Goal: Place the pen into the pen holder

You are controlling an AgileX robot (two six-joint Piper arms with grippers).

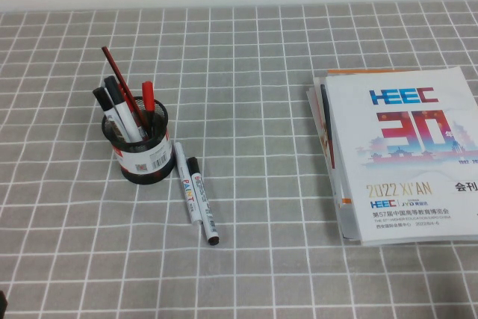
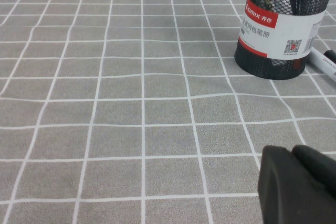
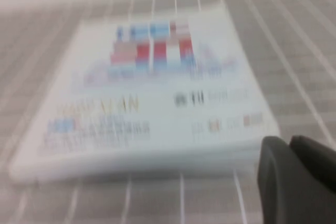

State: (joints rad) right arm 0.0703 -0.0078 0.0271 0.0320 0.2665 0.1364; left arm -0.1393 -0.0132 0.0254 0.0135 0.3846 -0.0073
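Observation:
The pen (image 1: 203, 201), a short marker with a white barrel, black cap and black tail tip, lies on the grey checked cloth just right of the pen holder (image 1: 140, 147). The holder is a black mesh cup with a white label and red band (image 2: 275, 30), and several pens stand in it. The pen's black cap (image 2: 331, 56) shows at the edge of the left wrist view. Neither gripper appears in the high view. My left gripper (image 2: 291, 150) hangs shut and empty over bare cloth, well short of the holder. My right gripper (image 3: 289, 141) is shut and empty, beside the booklet stack.
A marker with coloured PAINT lettering (image 1: 185, 183) lies between the holder and the pen, touching the pen's side. A stack of white booklets (image 1: 403, 147) sits at the right of the table (image 3: 152, 98).

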